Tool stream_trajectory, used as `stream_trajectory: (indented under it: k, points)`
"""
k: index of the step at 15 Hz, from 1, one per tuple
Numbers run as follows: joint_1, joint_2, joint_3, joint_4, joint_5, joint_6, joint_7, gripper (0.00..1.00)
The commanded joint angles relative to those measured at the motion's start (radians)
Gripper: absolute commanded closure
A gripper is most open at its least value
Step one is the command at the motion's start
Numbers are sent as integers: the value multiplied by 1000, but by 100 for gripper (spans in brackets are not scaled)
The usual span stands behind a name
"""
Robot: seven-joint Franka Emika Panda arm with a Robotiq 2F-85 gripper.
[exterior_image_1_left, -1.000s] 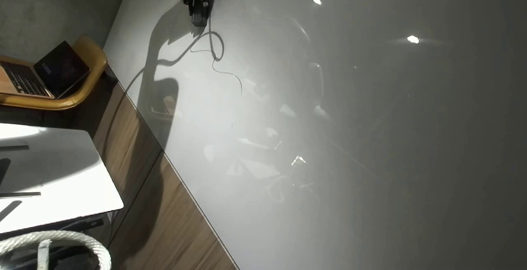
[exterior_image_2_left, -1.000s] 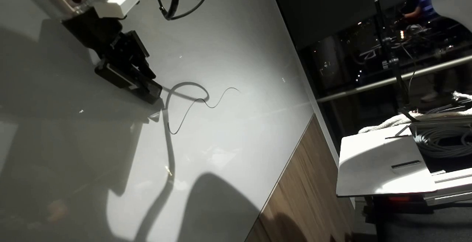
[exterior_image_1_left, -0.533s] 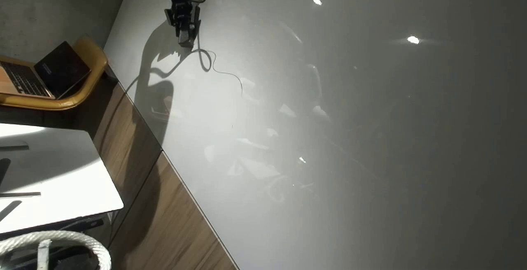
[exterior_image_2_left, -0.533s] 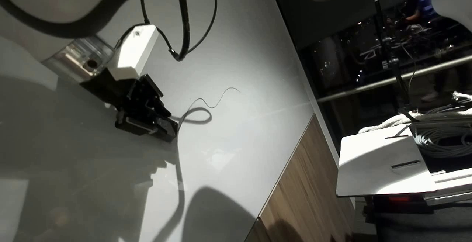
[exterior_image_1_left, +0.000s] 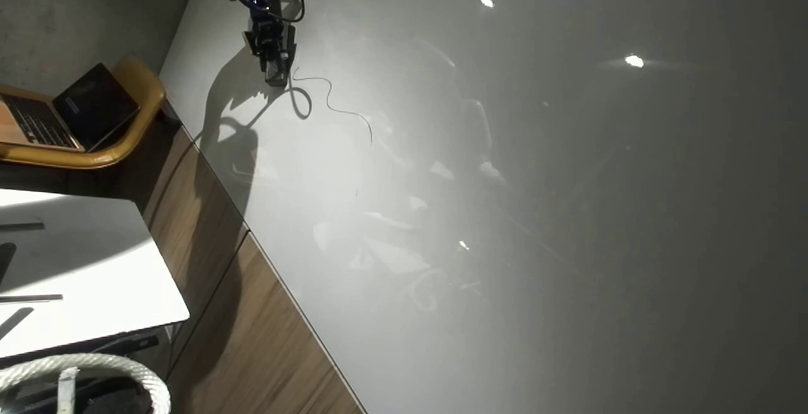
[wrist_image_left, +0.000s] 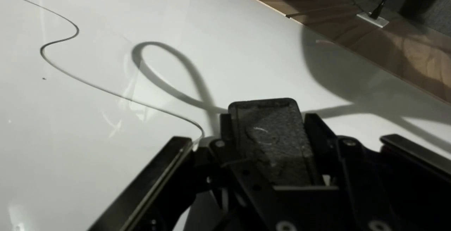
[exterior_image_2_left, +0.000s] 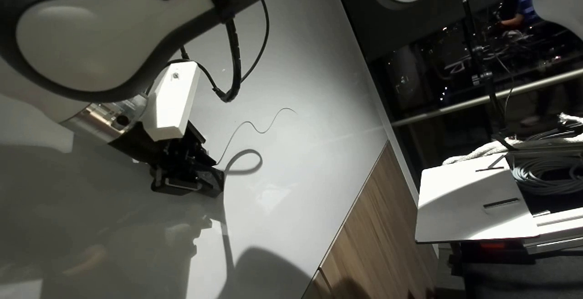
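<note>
My gripper (wrist_image_left: 271,127) is shut on a dark grey, rounded, felt-like block (wrist_image_left: 275,150), with a finger on each side in the wrist view. The gripper shows in both exterior views (exterior_image_1_left: 276,64) (exterior_image_2_left: 208,173), over a glossy white surface (exterior_image_1_left: 536,313). Whether the block touches the surface I cannot tell. A thin dark wavy line (wrist_image_left: 95,86) runs across the surface up to the gripper's left side in the wrist view. The line also shows in both exterior views (exterior_image_1_left: 329,95) (exterior_image_2_left: 237,128); its near end is partly hidden by the gripper in an exterior view.
The white surface ends at a wood-grain strip (exterior_image_1_left: 297,338). Beyond it are a tan chair (exterior_image_1_left: 151,89) with a laptop (exterior_image_1_left: 95,108), a white tabletop (exterior_image_1_left: 126,294) and a thick white rope (exterior_image_1_left: 136,370). Black cables (exterior_image_2_left: 234,62) hang from the arm. Shadows fall around the gripper.
My gripper has moved with the block, down and left in an exterior view, down and right in an exterior view. More of the arm now shows. The wavy line has not visibly changed.
</note>
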Motion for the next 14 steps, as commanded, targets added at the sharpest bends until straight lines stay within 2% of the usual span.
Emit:
stream_trajectory:
  k: [1, 8, 13, 14]
  points:
    - [-44, -84, -31, -165, -100, 175, -53, 72]
    - [-23, -281, -26, -590, -268, 356, 127, 72]
    - [-61, -464, -68, -858, -350, 431, 356, 72]
    - [-103, -493, -36, -876, -356, 420, 402, 72]
